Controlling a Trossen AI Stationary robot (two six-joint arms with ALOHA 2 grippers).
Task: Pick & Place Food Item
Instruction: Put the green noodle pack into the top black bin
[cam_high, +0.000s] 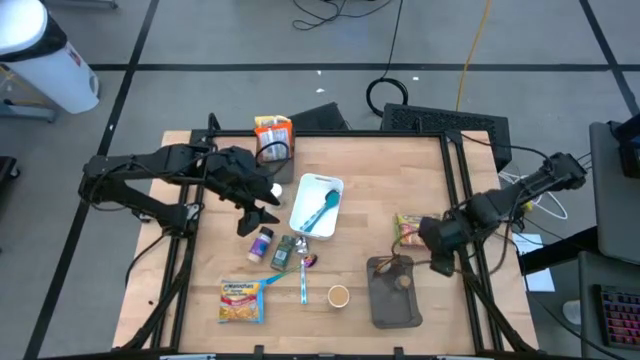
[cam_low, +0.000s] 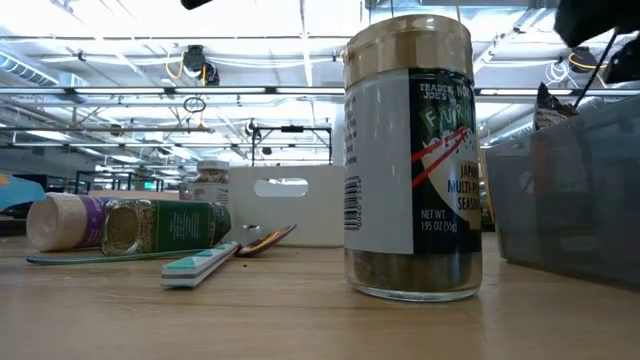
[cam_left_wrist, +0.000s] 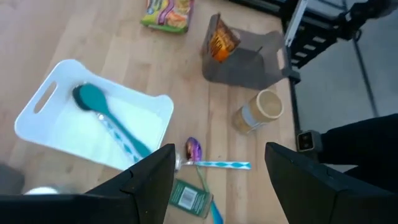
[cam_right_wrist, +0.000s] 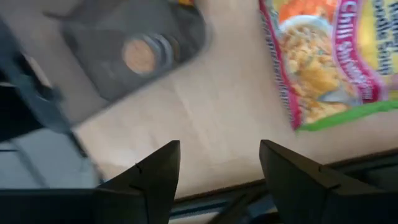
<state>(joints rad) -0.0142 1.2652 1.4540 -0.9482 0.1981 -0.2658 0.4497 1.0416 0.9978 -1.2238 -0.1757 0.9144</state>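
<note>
**Hovering over the table, both grippers empty**

Left gripper hangs above the bare wood just beside the white tray, fingers spread, nothing between them. Tray holds a teal spoon. Right gripper hangs near the table's right edge, fingers also spread and empty. Chili noodle packet lies flat just beside it, between the tray and the right arm. Dark tray sits close below the packet. Second noodle packet lies near the front left corner, well apart. Seasoning jar stands upright between them.
</note>
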